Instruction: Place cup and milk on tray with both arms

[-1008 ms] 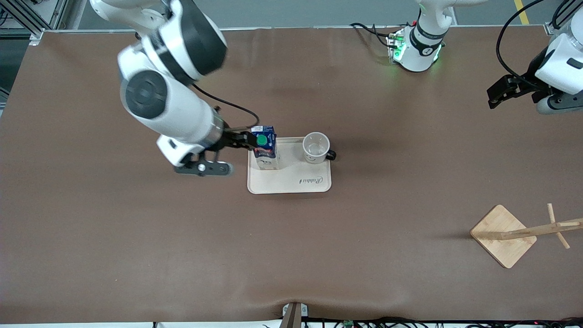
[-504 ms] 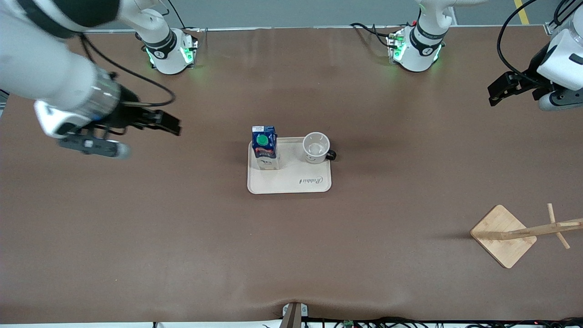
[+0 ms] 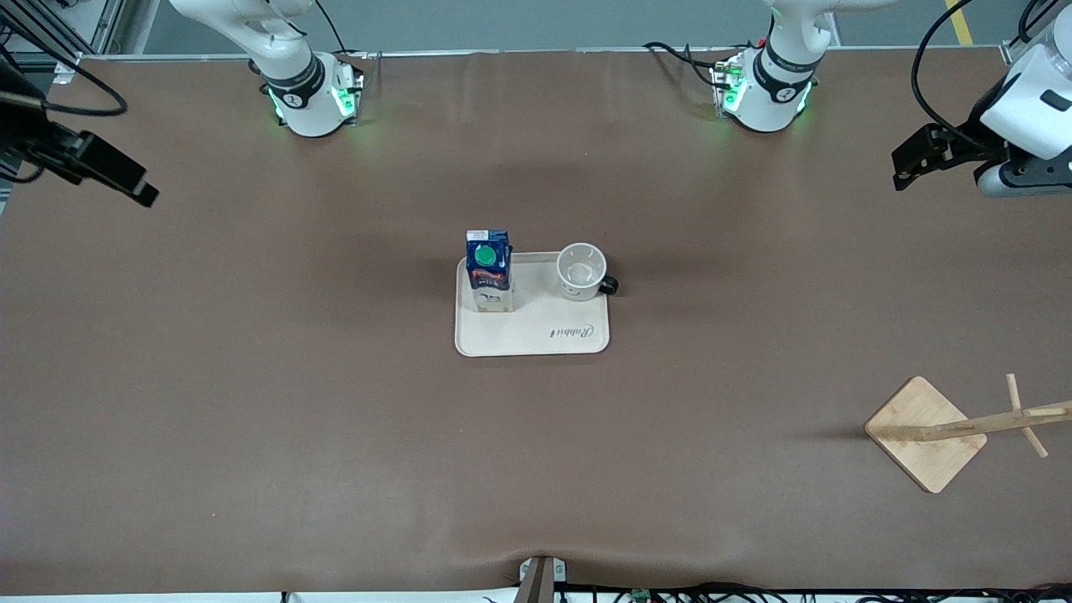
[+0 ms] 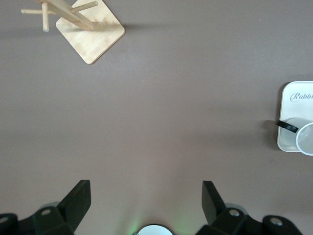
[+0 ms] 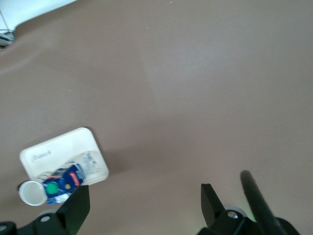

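Observation:
The cream tray [image 3: 536,335] lies at the table's middle. The blue-and-white milk carton [image 3: 487,270] with its green cap stands upright on the tray, toward the right arm's end. The white cup [image 3: 580,270] with the smiley face stands on the tray beside the carton, its black handle pointing toward the left arm's end. My right gripper [image 3: 134,186] is open and empty, up over the table's edge at the right arm's end. My left gripper [image 3: 909,166] is open and empty, up over the table's left arm's end. The right wrist view shows the tray [image 5: 54,149], carton [image 5: 62,183] and cup [image 5: 32,192].
A wooden stand with a square base [image 3: 924,433] and a tilted pole lies near the front camera at the left arm's end; it also shows in the left wrist view [image 4: 93,34]. The two green-lit arm bases [image 3: 311,96] stand along the table's back edge.
My right gripper let go of the milk carton and drew back fast from the tray to the table's edge. The carton stays upright on the tray. The left arm barely moved.

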Action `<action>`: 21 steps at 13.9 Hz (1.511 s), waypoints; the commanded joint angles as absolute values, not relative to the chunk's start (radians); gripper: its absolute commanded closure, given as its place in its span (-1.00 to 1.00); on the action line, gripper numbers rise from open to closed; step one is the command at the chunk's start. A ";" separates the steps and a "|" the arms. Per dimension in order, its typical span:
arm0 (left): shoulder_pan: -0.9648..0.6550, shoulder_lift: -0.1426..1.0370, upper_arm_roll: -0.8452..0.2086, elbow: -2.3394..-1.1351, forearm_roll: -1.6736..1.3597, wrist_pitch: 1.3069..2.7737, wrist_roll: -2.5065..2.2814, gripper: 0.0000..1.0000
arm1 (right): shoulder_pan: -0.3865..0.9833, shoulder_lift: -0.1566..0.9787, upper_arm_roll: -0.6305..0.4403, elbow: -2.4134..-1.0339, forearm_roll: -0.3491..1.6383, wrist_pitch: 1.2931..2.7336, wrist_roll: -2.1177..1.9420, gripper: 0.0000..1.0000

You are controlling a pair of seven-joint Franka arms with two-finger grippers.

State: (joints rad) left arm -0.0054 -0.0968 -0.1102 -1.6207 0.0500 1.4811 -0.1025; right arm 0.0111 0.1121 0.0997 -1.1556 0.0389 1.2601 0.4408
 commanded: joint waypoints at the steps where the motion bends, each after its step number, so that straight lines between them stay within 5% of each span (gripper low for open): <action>1: -0.012 -0.104 -0.106 -1.620 0.034 1.489 -0.077 -1.00 | -0.077 0.025 0.120 -1.273 0.021 1.266 0.294 -1.00; 7: -0.014 -0.091 -0.106 -1.606 0.023 1.494 -0.078 -1.00 | -0.106 0.003 -0.001 -1.282 0.063 1.209 0.020 -1.00; 21: -0.006 -0.072 -0.103 -1.580 0.021 1.493 -0.035 -1.00 | -0.040 -0.028 -0.052 -1.405 0.061 1.264 -0.037 -1.00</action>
State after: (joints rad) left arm -0.0080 -0.0784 -0.1075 -1.5987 0.0379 1.4954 -0.0571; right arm -0.0632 0.0038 -0.0377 -1.3700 0.0476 1.2427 -0.0286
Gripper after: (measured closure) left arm 0.000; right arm 0.000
